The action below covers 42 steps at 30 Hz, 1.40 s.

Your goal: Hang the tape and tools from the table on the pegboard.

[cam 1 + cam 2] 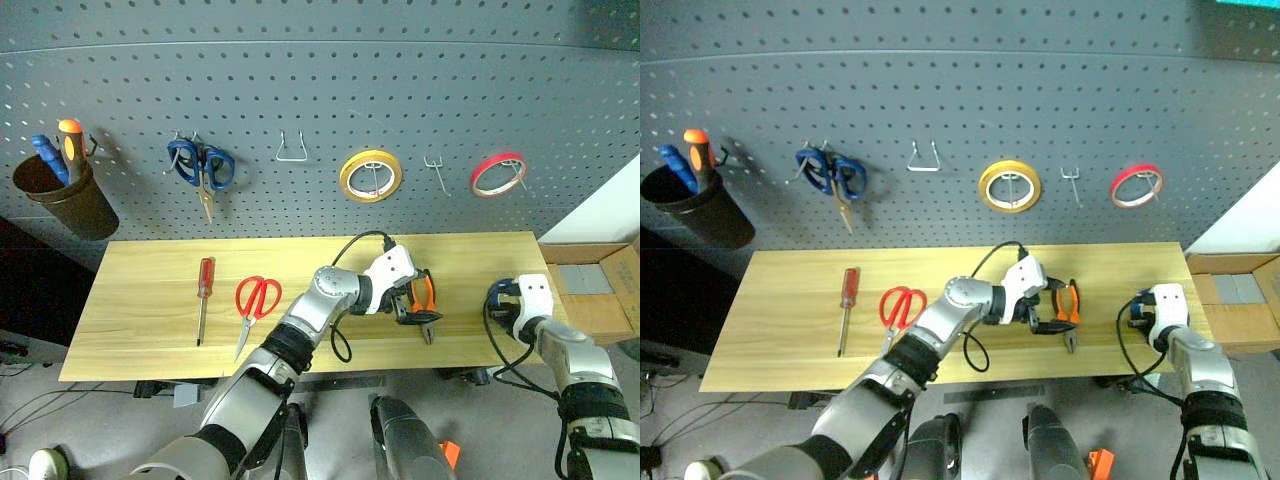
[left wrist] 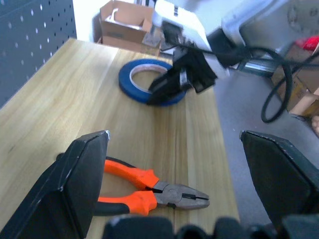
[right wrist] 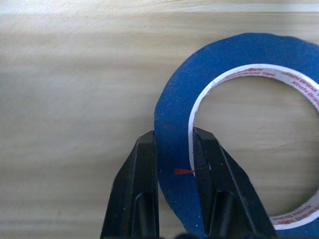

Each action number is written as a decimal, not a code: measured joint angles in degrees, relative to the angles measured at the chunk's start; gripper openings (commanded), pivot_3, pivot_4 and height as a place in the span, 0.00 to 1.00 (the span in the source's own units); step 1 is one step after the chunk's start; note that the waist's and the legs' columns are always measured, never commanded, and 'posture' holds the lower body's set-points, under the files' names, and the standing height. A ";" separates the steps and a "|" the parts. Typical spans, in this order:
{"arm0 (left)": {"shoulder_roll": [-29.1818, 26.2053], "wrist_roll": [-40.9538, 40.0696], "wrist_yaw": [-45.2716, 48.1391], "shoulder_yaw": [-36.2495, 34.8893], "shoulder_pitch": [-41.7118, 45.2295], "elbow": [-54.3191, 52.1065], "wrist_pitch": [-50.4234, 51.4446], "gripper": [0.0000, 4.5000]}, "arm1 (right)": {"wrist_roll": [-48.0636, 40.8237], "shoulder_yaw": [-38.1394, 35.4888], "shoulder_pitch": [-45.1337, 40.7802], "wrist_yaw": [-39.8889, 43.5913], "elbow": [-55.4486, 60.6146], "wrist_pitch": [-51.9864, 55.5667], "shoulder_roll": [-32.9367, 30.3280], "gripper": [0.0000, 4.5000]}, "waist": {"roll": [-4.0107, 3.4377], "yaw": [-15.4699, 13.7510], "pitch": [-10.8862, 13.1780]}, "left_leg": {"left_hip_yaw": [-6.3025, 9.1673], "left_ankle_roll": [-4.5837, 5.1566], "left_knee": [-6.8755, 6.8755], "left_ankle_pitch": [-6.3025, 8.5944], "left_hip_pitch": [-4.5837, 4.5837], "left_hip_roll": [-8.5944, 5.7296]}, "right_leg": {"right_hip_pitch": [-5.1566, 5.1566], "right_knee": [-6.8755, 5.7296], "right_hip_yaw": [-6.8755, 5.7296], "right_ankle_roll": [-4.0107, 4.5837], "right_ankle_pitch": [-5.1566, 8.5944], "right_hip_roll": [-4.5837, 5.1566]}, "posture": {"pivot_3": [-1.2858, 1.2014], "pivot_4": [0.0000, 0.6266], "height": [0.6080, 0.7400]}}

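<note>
1. Spanning the whole back of the scene, the pegboard [image 1: 320, 90] carries a brown cup [image 1: 70, 200] with blue- and orange-handled drivers at far left, blue scissors [image 1: 203, 168], a bare wire hook [image 1: 291, 150], a yellow roll [image 1: 371, 175], a small double hook [image 1: 434, 170] and a red roll [image 1: 498, 173].
2. Below it stands the worktop [image 1: 150, 300] of light wood, with a cardboard box [image 1: 600, 285] just past its right end.
3. The left arm reaches across the middle of the worktop; the left jaws [image 2: 174, 184] stand spread wide, one finger on each side of the pliers, apart from them.
4. The right jaws [image 3: 174, 172] are pressed onto the band of the tape, one finger [image 3: 142, 179] outside the ring and the other inside it.
5. The tape [image 3: 224, 74], a blue roll with a white inner core, lies flat near the right end of the worktop, about midway between the back and front edges.
6. The pliers [image 2: 149, 191], orange-and-black handled, lie flat right of centre, tips toward the front edge.
7. The red scissors [image 1: 256, 300] lie left of centre, blades pointing to the front edge.
8. The screwdriver [image 1: 203, 296], red-handled, lies just left of the scissors, shaft toward the front.
</note>
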<state>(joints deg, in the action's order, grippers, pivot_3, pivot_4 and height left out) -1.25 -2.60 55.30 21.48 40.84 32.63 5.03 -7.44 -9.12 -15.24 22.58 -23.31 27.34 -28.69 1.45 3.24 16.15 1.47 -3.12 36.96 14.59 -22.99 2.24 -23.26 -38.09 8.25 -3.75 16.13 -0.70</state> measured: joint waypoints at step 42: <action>-5.50 -15.06 -23.86 -18.31 -11.85 -27.70 23.34 1.00 | 11.66 17.03 -6.53 1.27 6.19 -42.71 7.27 0.09 | 0.82 1.22 -11.32 | 0.24 -0.28 -0.03 -0.58 1.01 -0.56 | 1.15 -0.01 0.28 -0.28 -0.08 0.23 | 0.54 0.00 1.00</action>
<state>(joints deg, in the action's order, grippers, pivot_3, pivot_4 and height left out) -6.76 -17.67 31.44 3.17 28.99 4.94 28.37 4.21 7.92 -21.78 23.85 -17.11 -15.37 -21.41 2.27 4.46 4.82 1.71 -3.40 36.94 14.02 -21.98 1.68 -22.11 -38.10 8.53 -4.03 16.05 -0.47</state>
